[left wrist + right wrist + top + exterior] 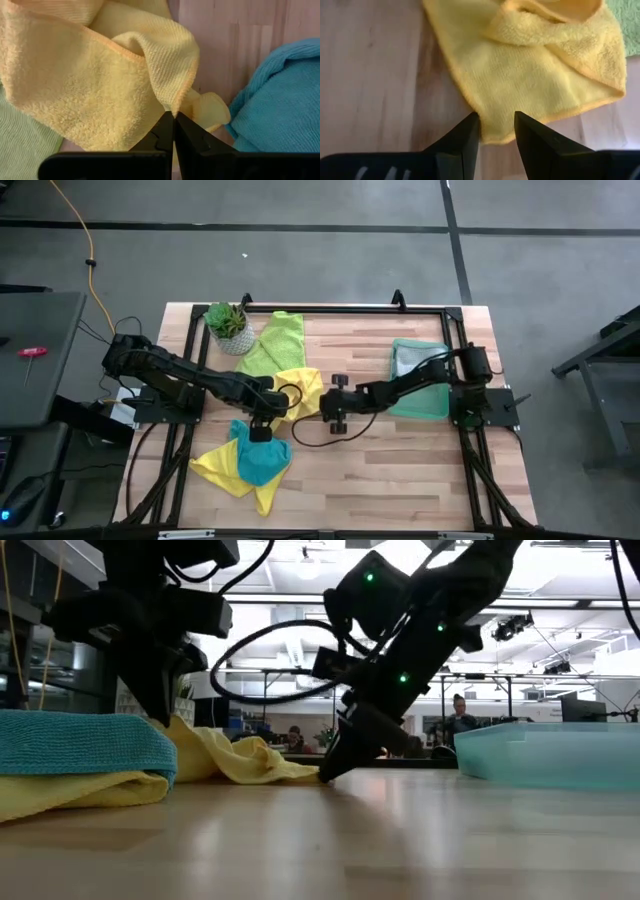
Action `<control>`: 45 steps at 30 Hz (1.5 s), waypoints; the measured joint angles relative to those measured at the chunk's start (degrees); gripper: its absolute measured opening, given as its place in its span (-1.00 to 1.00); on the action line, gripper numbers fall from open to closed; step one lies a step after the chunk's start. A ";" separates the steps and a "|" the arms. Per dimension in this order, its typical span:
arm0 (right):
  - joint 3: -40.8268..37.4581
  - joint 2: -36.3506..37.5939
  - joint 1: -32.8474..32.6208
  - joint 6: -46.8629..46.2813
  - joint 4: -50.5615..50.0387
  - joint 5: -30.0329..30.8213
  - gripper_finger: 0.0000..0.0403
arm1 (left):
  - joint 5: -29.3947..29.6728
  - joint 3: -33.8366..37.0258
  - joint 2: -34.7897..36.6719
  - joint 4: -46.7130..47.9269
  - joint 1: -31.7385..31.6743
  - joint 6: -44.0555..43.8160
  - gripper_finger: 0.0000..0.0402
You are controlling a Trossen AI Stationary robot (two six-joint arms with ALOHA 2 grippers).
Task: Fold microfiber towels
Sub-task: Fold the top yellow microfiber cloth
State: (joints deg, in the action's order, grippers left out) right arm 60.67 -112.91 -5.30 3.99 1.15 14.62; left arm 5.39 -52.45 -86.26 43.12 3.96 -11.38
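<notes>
The robot is working on the crumpled yellow microfiber towel point(300, 390) lying near the middle of the wooden-slat counter point(400, 470), and the step in hand looks like spreading it flat before any fold. The left end effector point(262, 416) is pinching a fold of this towel, its 2 dark fingers point(165, 135) pressed fully together on the fabric edge in the left wrist view. The right end effector point(333, 408) is reaching low to the counter at the towel's opposite edge; its fingers point(465, 142) are standing partly apart and straddling the hem in the right wrist view, with the cloth between them but not yet clamped.

Other towels are waiting: a lime green microfiber towel point(275, 340) lying beside the small green potted plant point(228, 325), and a teal blue microfiber towel point(262, 460) resting on a second yellow microfiber towel point(215, 465) near the counter's front. A translucent green rectangular tray point(418, 380) is sitting under the right arm.

The next move probably calls for the right end effector to close on that hem, then both arms pulling apart to stretch the towel smooth. The bunched layers may make it easy to grab 2 thicknesses at once.
</notes>
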 joint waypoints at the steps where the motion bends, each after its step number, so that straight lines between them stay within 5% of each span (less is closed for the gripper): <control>1: 0.04 -0.21 0.38 -0.07 -0.05 -0.48 -0.41 | -0.03 0.00 0.00 0.12 0.02 -0.01 -1.00; 5: 0.23 -0.56 1.15 -0.56 -1.41 -3.15 -0.50 | 0.09 0.00 0.00 0.36 0.07 0.00 -1.00; 10: 0.27 0.03 -0.03 -2.09 -4.10 -3.67 -0.94 | 0.68 -0.53 0.00 1.35 0.07 2.58 -1.00; 20: 0.08 15.19 -5.12 -11.30 -25.95 0.27 -0.99 | 13.69 -7.28 0.04 12.18 0.03 15.03 -1.00; 27: -0.03 21.36 -9.26 -17.89 -32.30 -2.63 -1.00 | 14.10 -7.10 -2.23 8.60 -0.26 22.07 -0.95; 37: -1.87 19.78 -9.88 -23.59 -37.27 -1.72 -1.00 | 14.77 -7.06 -11.27 7.84 -0.18 21.22 -0.51; 45: -2.58 19.42 -9.84 -22.93 -35.72 -0.80 -1.00 | 12.88 -7.15 -11.09 4.90 2.04 18.58 -0.18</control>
State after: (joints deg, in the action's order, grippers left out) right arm 58.08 -93.49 -15.14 -18.94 -34.57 13.83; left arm 18.28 -59.60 -97.35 48.02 6.00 7.20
